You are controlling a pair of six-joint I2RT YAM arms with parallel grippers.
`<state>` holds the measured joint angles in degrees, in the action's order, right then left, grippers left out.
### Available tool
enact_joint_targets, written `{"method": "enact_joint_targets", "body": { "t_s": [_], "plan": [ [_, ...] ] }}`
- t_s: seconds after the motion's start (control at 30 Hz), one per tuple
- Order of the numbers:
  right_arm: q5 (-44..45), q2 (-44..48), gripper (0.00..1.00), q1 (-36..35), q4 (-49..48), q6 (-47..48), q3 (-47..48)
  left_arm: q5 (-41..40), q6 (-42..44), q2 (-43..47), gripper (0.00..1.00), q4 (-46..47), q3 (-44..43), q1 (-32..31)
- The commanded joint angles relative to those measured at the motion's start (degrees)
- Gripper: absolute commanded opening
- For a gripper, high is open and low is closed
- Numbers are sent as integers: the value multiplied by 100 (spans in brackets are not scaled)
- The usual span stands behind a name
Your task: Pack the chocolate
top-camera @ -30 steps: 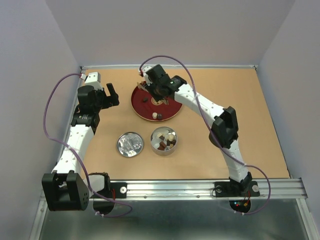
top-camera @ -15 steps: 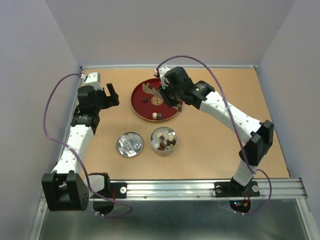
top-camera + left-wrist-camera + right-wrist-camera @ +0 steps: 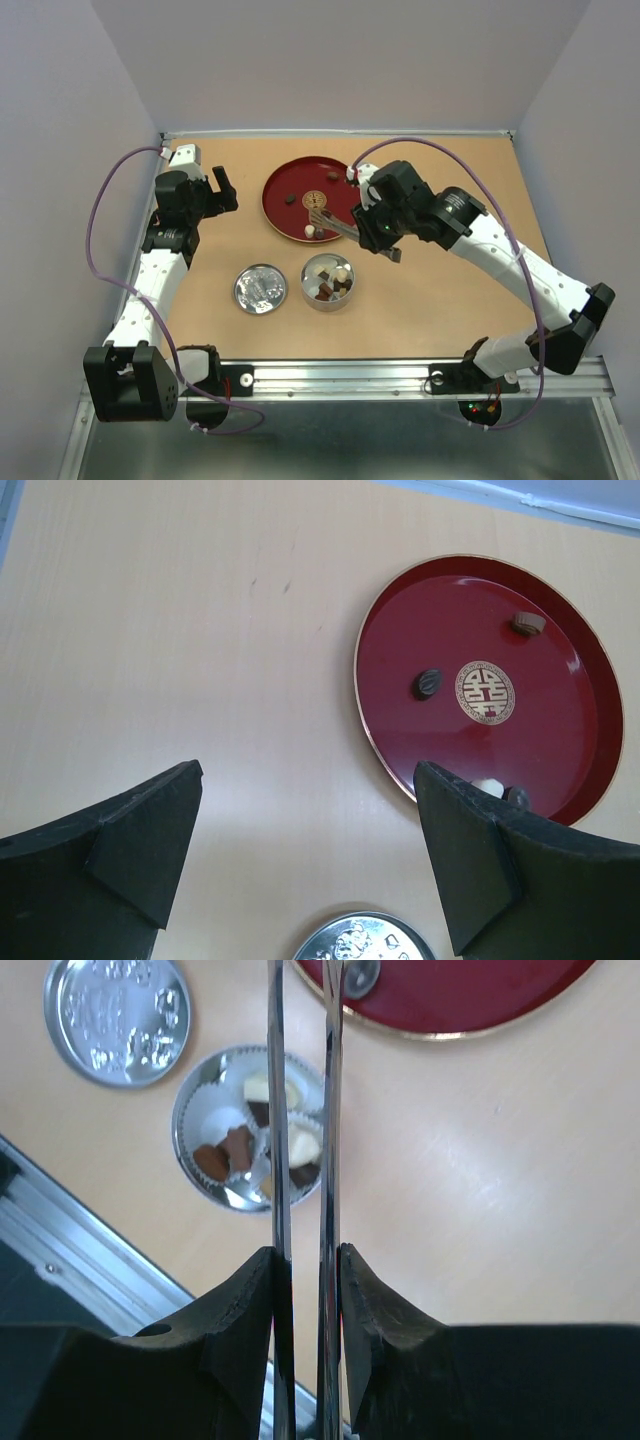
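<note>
1. While several chocolate pieces (image 3: 238, 1147) already sit in the white paper cups (image 3: 222, 1120) of the round tin (image 3: 304, 283), nearest the arm bases, the packing looks only partly done. The tin's lid (image 3: 260, 289) lies off, just beside it on the counter (image 3: 400, 310).
2. Just past the tin, the right tool (image 3: 305, 1260) is clamped on the handle end of the metal tongs (image 3: 279, 1160). Their blades run close together over the tin toward the plate. I cannot tell whether a piece sits between the tips.
3. Beyond, the red plate (image 3: 400, 620) holds what is left to move. A cream piece (image 3: 487, 785) and a dark piece (image 3: 515, 797) lie at its near rim, near the tong tips. Two brown pieces (image 3: 428, 683) lie farther in, well apart from the right tool.
4. Farthest back on the left, the left tool (image 3: 308, 775) hangs wide open and empty, near the plate.
</note>
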<state>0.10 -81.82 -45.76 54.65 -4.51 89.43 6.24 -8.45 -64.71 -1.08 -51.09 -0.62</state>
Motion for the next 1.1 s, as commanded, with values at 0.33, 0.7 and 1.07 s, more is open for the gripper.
{"method": "enact_joint_targets", "body": {
  "t_s": [0.33, 0.7, 1.07],
  "plan": [
    [-598, 720, 26, -557, 863, -471, -619, -158, 27, 37, 99, 152, -103, 10],
    [-537, 703, 27, -961, 977, -683, -813, -167, 27, 99, 99, 143, -103, 18],
    [-546, 440, 30, -1058, 564, -630, -927, -167, 45, 125, 99, 135, -103, 18]
  ]
}}
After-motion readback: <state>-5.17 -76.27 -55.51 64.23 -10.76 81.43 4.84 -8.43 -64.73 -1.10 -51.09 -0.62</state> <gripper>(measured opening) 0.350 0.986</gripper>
